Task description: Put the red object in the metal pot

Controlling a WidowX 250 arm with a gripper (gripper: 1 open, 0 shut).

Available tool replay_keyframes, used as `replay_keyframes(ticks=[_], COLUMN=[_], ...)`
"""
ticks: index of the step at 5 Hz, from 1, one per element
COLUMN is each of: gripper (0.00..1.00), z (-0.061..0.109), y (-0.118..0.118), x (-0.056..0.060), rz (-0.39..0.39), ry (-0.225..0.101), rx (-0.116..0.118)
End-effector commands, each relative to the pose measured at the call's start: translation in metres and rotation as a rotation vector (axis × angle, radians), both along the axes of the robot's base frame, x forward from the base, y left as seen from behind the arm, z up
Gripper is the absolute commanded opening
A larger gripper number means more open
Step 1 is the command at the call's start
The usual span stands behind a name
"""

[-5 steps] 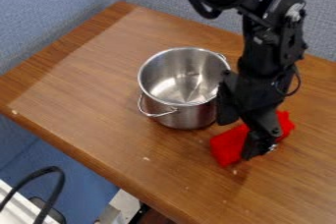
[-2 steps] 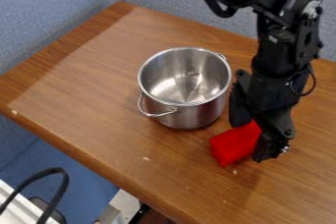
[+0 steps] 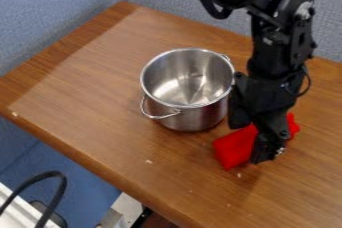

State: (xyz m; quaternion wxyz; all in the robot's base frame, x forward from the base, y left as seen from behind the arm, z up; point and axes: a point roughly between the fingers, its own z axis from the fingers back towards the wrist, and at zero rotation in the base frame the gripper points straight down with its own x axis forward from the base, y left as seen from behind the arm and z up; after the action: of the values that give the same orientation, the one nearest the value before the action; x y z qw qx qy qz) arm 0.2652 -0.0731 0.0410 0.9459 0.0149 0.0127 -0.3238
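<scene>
Fingers (image 3: 262, 138) spread over red block (image 3: 234, 148), which lies on tabletop (image 3: 114, 87) just beside metal pot (image 3: 189, 84); I'd center across its narrow width, then close squarely, clear of the rim.

No readable text or labels.

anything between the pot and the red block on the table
Only a narrow strip of bare wood tabletop separates the metal pot from the red block in the camera view.
</scene>
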Motion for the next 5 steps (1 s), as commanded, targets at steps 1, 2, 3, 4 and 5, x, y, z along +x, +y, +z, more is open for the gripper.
replay_keyframes(ticks=[1, 2, 3, 4, 5], gripper=[1.0, 1.0, 1.0, 1.0, 1.0], z=[0.011, 0.02, 0.023, 0.027, 0.03], y=[0.002, 0.002, 0.002, 0.002, 0.002], x=[0.004, 0.005, 0.004, 0.004, 0.004], rz=[0.038, 0.069, 0.091, 0.116, 0.14], ry=[-0.01, -0.006, -0.005, -0.004, -0.003], rx=[-0.006, -0.01, -0.002, 0.001, 0.002])
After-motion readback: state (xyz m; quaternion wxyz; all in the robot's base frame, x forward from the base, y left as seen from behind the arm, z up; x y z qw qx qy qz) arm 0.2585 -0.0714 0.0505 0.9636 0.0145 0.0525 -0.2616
